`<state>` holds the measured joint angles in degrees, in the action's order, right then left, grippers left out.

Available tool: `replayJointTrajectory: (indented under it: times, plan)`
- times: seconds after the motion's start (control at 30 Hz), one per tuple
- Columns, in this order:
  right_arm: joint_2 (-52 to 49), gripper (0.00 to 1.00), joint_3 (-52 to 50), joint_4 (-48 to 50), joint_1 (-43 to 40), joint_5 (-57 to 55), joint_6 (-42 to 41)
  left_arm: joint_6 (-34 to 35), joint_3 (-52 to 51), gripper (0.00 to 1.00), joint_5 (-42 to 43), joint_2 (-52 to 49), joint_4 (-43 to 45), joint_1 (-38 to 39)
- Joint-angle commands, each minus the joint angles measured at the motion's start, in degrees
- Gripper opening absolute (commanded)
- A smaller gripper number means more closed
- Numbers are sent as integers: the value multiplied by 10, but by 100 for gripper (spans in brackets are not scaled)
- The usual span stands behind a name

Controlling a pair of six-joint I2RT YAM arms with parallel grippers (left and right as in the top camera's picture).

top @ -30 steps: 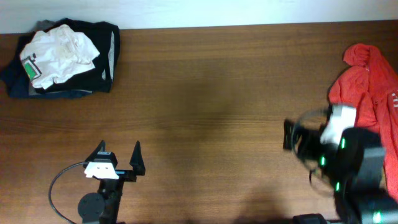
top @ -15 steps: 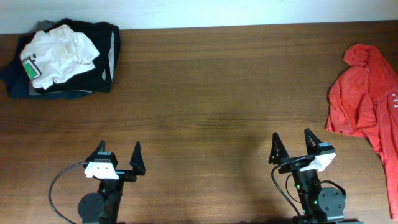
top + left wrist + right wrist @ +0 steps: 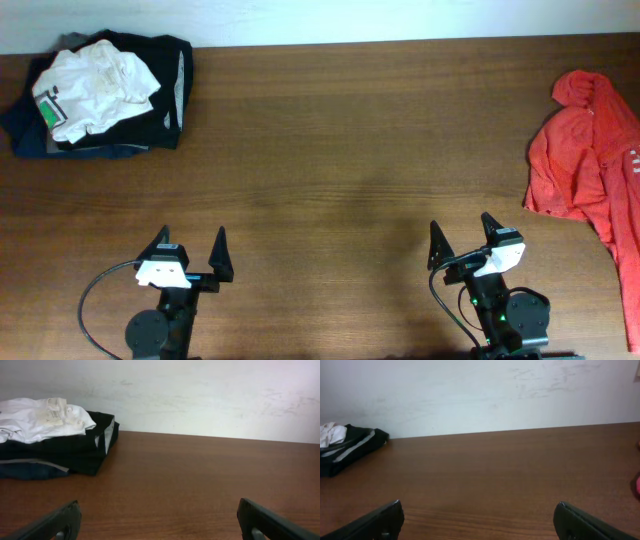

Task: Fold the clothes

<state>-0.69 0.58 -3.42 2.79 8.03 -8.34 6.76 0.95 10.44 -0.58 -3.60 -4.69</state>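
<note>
Overhead: white shirt (image 3: 95, 85) lies crumpled on top of dark stack (image 3: 165, 100) at far-left corner of table (image 3: 340, 140). Small green label (image 3: 47, 108) shows at shirt's left edge. Red garment (image 3: 585, 165) lies loose at far right, well apart from shirt. Left gripper (image 3: 191, 240) is near front edge, left of centre, fingers spread wide w/ nothing held. Black cable (image 3: 95, 290) loops off its left side. Right gripper (image 3: 461, 228) is near front edge, right of centre, fingers also wide, nothing held. Both well apart from shirt.

Left wrist: white shirt (image 3: 40, 419) at upper left, resting on dark stack (image 3: 80, 447), close to wall (image 3: 200, 395). Left gripper (image 3: 160, 522) fingers (image 3: 55, 522) sit at bottom corners of frame, wide apart, wood of table (image 3: 190, 480) seen btw them.

Right wrist: dark stack (image 3: 350, 447) at far left w/ a bit of white shirt (image 3: 330, 434) on it, cut by frame edge. Right gripper (image 3: 477, 520) fingers (image 3: 375, 520) at bottom corners, wide, gripping nothing. Sliver of red at right edge, too small to tell what.
</note>
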Motion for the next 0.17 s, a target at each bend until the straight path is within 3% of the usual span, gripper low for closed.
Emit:
replayJointTrajectory:
  times: [0.0,0.13]
  plan:
    - [5,99,-3,-3,3,8,4,5,-5,99,-2,3,1,-4]
    - [5,99,-3,-3,3,8,4,5,-5,99,-2,3,1,-4]
